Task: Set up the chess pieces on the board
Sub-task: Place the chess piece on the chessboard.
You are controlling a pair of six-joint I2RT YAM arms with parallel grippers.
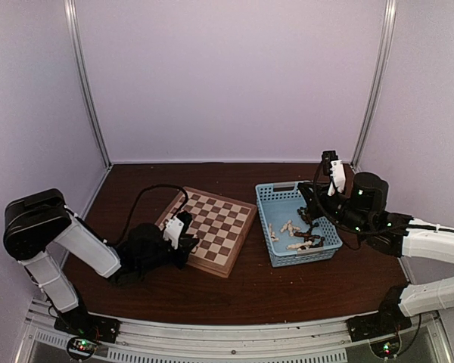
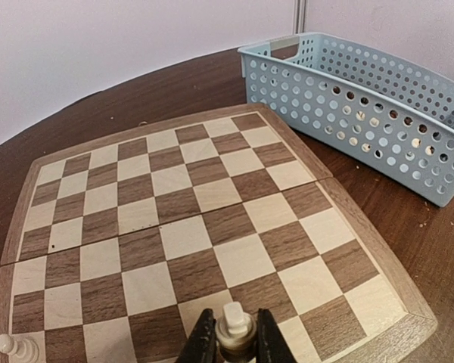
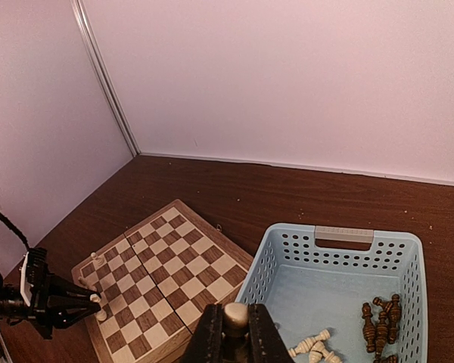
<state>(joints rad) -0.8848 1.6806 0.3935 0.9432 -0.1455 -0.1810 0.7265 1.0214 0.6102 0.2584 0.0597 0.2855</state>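
The board (image 1: 219, 223) lies left of centre. At its near left edge my left gripper (image 1: 188, 242) (image 2: 235, 316) is shut on a cream-white chess piece (image 2: 235, 333), held upright just above a square in the nearest row. One white pawn (image 2: 15, 348) (image 3: 95, 258) stands on an edge square, one in from the corner. My right gripper (image 1: 309, 215) (image 3: 235, 310) hangs over the blue basket and is shut on a round-topped piece (image 3: 235, 319). White pieces (image 3: 310, 345) and dark brown pieces (image 3: 378, 321) lie loose in the basket.
The light-blue perforated basket (image 1: 276, 193) (image 2: 363, 106) sits just right of the board on the dark wooden table (image 1: 250, 287). Pale walls close the back and both sides. The left arm's black cable (image 1: 147, 193) loops over the table left of the board.
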